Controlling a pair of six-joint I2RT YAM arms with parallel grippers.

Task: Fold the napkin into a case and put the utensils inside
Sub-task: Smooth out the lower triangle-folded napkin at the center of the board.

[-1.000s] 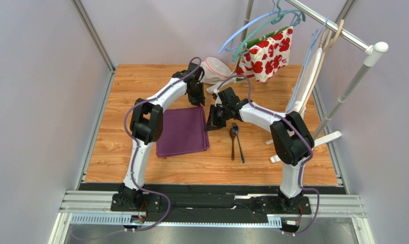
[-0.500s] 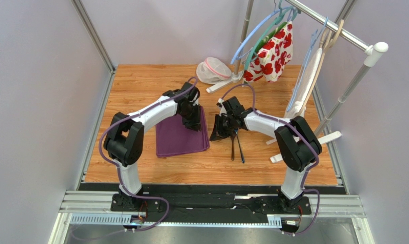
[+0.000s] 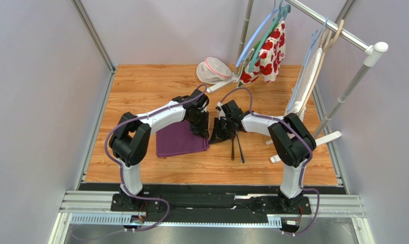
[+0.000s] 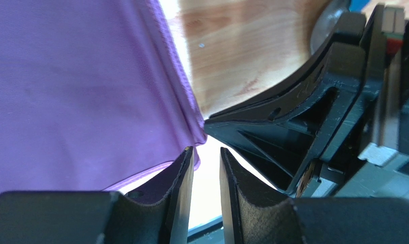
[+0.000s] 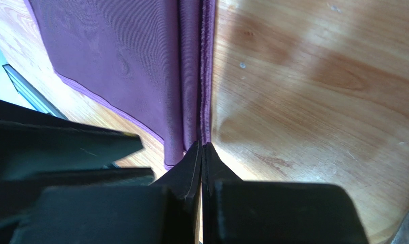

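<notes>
The dark purple napkin (image 3: 178, 138) lies folded flat on the wooden table, left of centre. My right gripper (image 3: 215, 135) is down at its right edge. In the right wrist view the fingertips (image 5: 202, 146) are shut, with the napkin's hem (image 5: 206, 76) running in between them. My left gripper (image 3: 201, 128) is right beside it, over the same edge. Its jaws (image 4: 206, 152) stand open with nothing between them, and the left finger (image 4: 178, 178) is above a corner of the napkin (image 4: 79, 86). The two dark utensils (image 3: 235, 146) lie side by side just right of the grippers.
A white mesh pouch (image 3: 213, 70) sits at the far edge. A clothes rack (image 3: 344, 30) on the right carries hangers and a red-flowered white cloth (image 3: 267, 51). Its white foot (image 3: 323, 140) rests on the table beside the right arm.
My left gripper has swung from the napkin's far edge toward the near side, ending beside the right gripper. The right gripper has sunk a little at the napkin's edge. The flowered cloth has swung.
</notes>
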